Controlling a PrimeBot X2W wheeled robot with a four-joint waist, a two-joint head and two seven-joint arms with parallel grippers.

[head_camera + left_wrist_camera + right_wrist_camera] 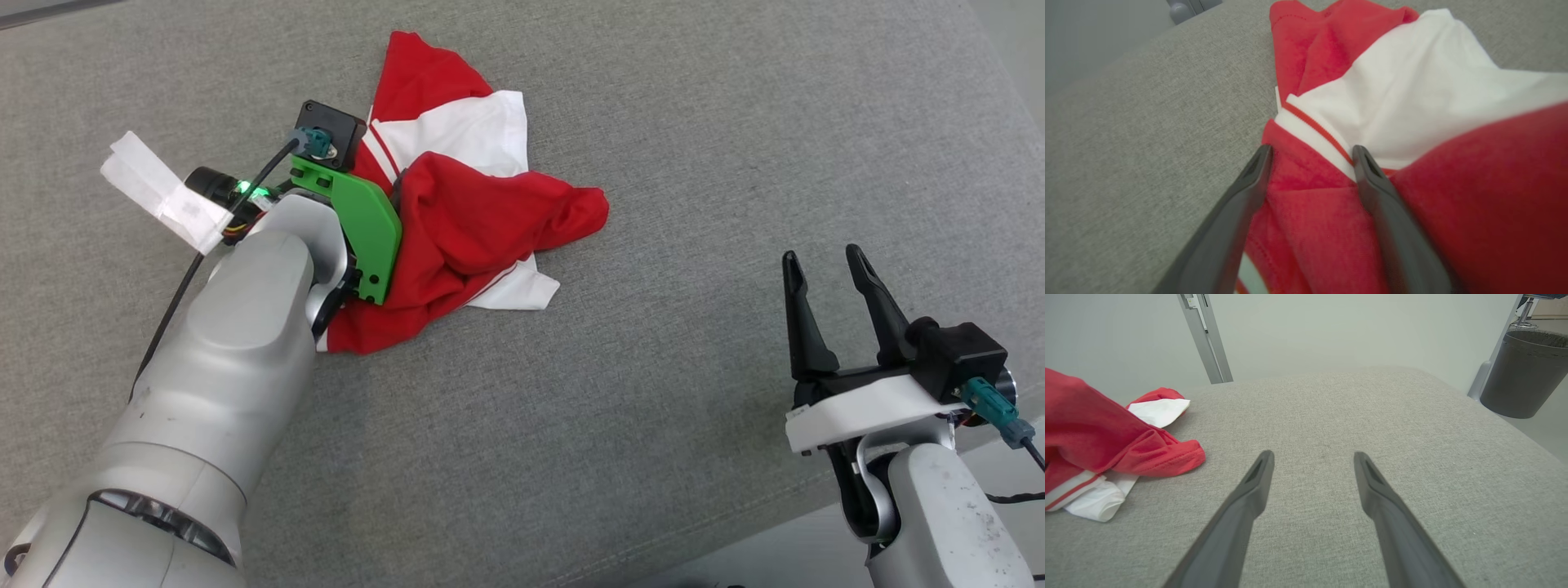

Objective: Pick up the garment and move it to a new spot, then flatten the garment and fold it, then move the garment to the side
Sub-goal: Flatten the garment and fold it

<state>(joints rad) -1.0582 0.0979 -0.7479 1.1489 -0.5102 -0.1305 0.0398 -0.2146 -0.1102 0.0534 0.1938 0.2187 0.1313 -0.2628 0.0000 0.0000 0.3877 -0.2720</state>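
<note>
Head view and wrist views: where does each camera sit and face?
Head view: on the head, looking down at the garment on the cushion; left forearm, open right hand show.
Left wrist view: on that wrist, along the open left hand astride a garment fold.
Right wrist view: on that wrist, across the cushion toward a dark bin; its fingers show.
All three share the garment.

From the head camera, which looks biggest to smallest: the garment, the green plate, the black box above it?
1. garment
2. green plate
3. black box
Plate and box sit nearer the camera, so real sizes are unsure.
</note>
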